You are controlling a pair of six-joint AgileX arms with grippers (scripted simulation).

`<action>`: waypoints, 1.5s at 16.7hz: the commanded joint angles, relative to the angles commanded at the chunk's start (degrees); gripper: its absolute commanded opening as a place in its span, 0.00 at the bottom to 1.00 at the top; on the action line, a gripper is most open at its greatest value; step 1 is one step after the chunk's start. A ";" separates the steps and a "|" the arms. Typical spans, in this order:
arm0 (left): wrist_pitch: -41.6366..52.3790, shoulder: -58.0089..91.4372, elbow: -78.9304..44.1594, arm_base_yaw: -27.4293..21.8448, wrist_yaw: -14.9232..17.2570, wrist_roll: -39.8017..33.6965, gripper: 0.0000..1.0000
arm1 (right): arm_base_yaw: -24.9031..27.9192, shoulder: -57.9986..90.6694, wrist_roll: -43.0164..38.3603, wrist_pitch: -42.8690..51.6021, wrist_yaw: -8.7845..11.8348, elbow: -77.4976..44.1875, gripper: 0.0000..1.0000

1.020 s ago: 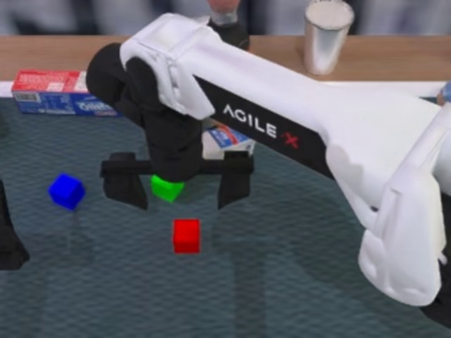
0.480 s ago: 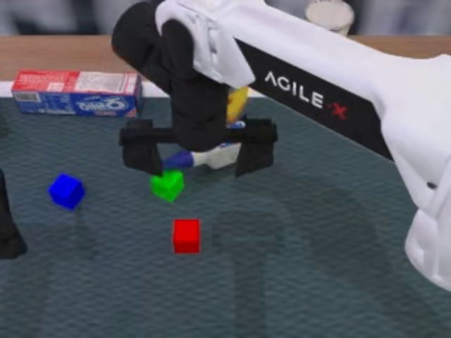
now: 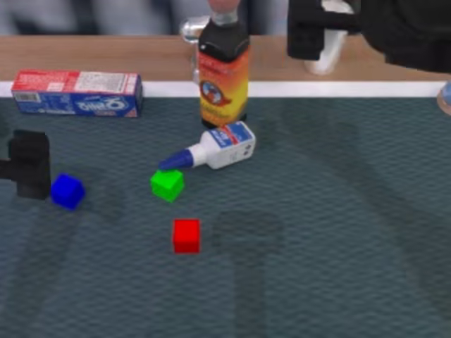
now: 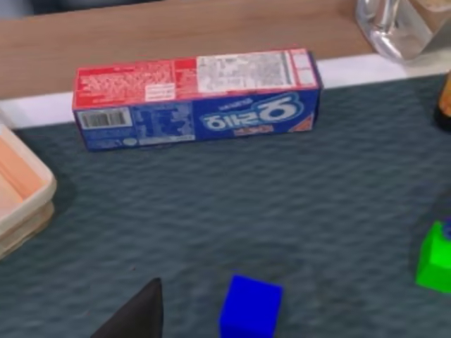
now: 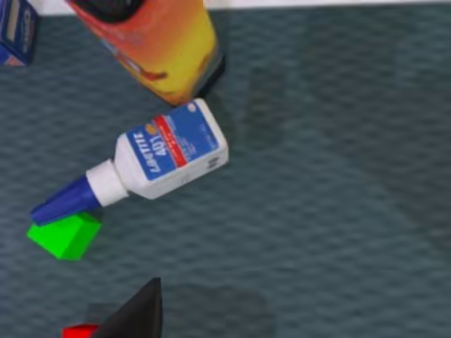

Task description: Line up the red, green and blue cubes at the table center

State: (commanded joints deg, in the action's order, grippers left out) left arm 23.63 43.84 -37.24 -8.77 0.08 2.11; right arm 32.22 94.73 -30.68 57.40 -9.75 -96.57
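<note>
Our left gripper (image 3: 28,165) sits at the left edge of the top view, just beside the blue cube (image 3: 67,191), which lies to its lower right on the tabletop (image 3: 331,232); we cannot tell how its jaws stand. The green cube (image 3: 167,185) and red cube (image 3: 186,235) lie toward the centre. Our right gripper (image 3: 331,32) is far off at the upper right, jaws apart and empty.

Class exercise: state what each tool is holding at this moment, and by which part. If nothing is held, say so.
Nothing is held. The left tool sits beside the blue cube, not around it; the right tool is empty at the far edge.
</note>
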 joint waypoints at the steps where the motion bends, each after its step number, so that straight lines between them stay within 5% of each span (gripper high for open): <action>1: 2.94 5.64 -4.28 -1.04 0.02 0.29 1.00 | -2.34 -7.04 2.42 -3.34 -0.32 6.43 1.00; 7: 21.60 41.69 -31.24 -7.57 0.08 2.06 1.00 | -16.05 -48.24 16.37 -24.18 0.32 46.80 1.00; 14: 37.49 74.25 -57.45 -13.40 0.10 3.50 1.00 | -27.37 -80.92 27.24 -46.37 5.72 82.86 1.00; 19: 42.49 84.74 -67.80 -15.49 0.12 3.93 1.00 | -31.30 -93.42 30.43 -56.37 9.32 95.44 1.00; 25: 42.97 85.88 -68.96 -15.46 0.13 3.96 1.00 | -31.65 -94.73 30.68 -57.40 9.75 96.57 1.00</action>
State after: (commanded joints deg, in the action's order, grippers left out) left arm 66.60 129.72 -106.20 -24.23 0.21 6.07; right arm 0.57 0.00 0.00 0.00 0.00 0.00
